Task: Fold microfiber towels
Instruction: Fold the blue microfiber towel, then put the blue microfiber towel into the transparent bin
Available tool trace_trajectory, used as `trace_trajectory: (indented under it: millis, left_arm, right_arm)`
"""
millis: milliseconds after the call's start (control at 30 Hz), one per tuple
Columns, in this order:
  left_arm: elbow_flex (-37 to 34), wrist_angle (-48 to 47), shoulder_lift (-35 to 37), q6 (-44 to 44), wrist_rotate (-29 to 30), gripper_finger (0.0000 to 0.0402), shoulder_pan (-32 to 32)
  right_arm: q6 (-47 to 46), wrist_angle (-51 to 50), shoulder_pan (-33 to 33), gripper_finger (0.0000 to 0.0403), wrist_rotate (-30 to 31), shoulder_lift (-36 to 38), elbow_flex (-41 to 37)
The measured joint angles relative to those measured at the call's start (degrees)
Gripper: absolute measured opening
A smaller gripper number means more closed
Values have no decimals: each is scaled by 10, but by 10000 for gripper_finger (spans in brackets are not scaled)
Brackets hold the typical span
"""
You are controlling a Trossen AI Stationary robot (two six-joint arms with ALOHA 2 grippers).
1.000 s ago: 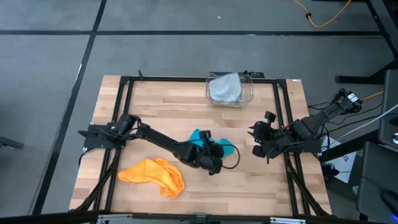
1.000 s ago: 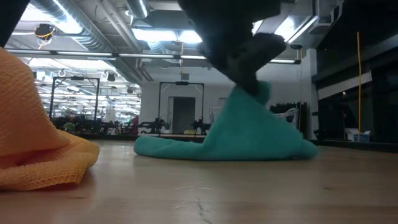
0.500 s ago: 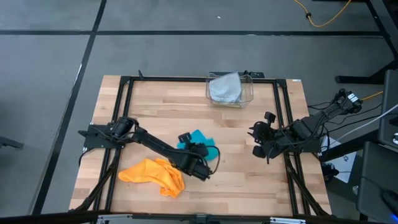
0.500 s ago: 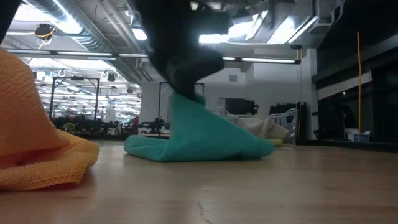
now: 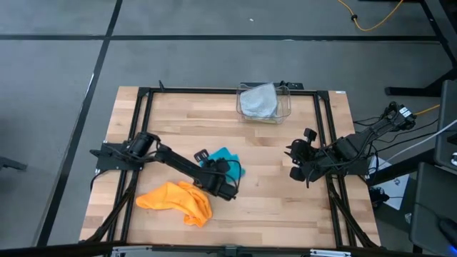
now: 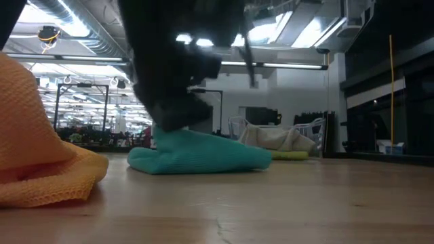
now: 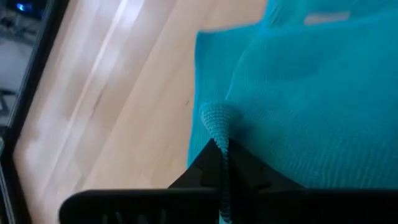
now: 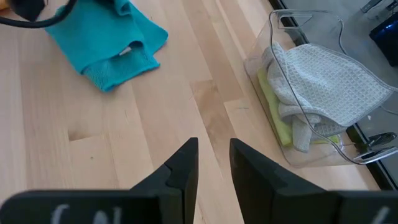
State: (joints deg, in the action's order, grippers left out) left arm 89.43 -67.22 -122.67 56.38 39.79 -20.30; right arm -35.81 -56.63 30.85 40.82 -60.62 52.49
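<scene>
While the left gripper (image 5: 214, 175) is pinching a hemmed edge of the soft teal microfiber towel (image 5: 224, 158) with fingers fully closed, that mid-table cloth is lying toward its one o'clock; the right gripper (image 5: 296, 171), barely parted and empty, is waiting at three o'clock.

High view: overhead, straight down on the whole table (image 5: 285, 207). Low view: tabletop level, facing the room. Wrist views: close, looking down past the fingers. All four share the teal towel (image 5: 227, 158).
</scene>
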Motion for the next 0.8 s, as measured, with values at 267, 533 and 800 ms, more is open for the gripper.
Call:
trace_trajectory:
  millis: [267, 533, 800]
  left_arm:
    - [-30, -52, 0, 36, 5, 68, 6]
    - [19, -219, 18, 111, 25, 130, -8]
    - [89, -149, 41, 72, 13, 133, -37]
  right_arm:
    - [-1, 0, 0, 94, 0, 0, 0]
    - [-2, 0, 0, 94, -4, 0, 0]
    - [-2, 0, 0, 94, -16, 0, 0]
